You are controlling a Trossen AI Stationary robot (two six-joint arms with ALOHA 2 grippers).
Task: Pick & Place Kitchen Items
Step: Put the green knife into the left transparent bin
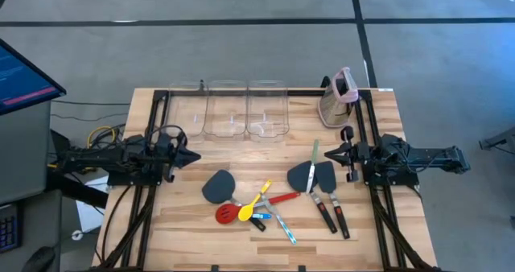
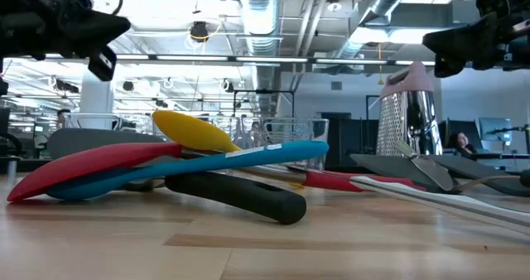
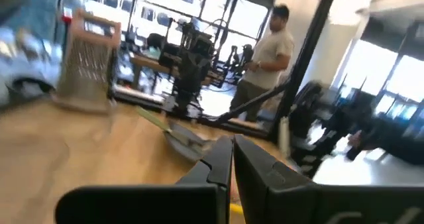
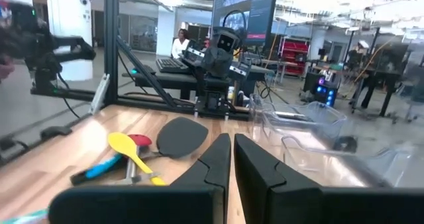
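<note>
Both your claws are closed and empty, with every utensil lying on the worktop between them.

Your left claw (image 1: 193, 156) hangs above the worktop (image 1: 185, 240) with its fingers pressed together, holding and touching nothing; the lone dark grey spatula (image 1: 217, 186) lies near it, just ahead and off to one side, and the red slotted spoon (image 1: 226, 214), yellow spoon (image 1: 259, 195) and blue spoon (image 1: 259, 216) are heaped beyond that. Your right claw (image 1: 328, 154) is likewise pinched shut and empty, raised off the wood; the thin silvery-green tool (image 1: 313, 166) and the two spatulas (image 1: 312, 175) sit just in front of it, handles pointing away from the three clear bins (image 1: 245, 108). The grater (image 1: 339, 97) stands behind that claw.
</note>
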